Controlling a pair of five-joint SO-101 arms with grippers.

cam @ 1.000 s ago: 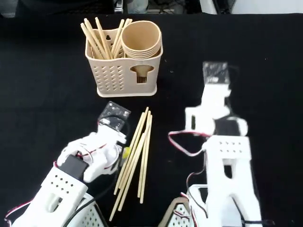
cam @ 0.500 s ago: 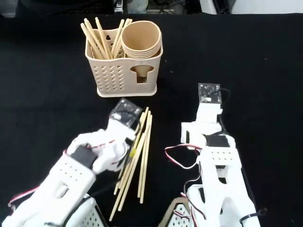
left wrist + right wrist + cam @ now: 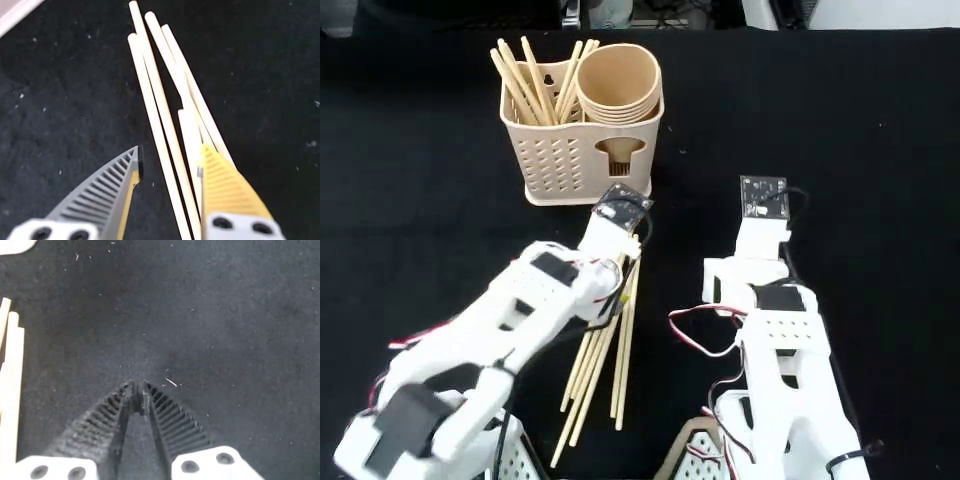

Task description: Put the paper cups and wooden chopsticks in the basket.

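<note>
Wooden chopsticks [image 3: 603, 372], loose (five tips countable), lie mid-table inside the part-open left gripper [image 3: 167, 165]: grasping is in hand, and next comes a squeeze and lift toward the perforated beige basket [image 3: 560, 165] at 11 o'clock. It holds about seven sticks [image 3: 525, 75] and five-odd tan paper cups [image 3: 618, 80]; the right gripper [image 3: 135, 390], toward 3 o'clock, is pinched closed.

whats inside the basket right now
The basket holds a nested stack of paper cups in one compartment and several wooden chopsticks standing in the other. The basket wall covers their lower parts, so the cup count is unclear.
</note>
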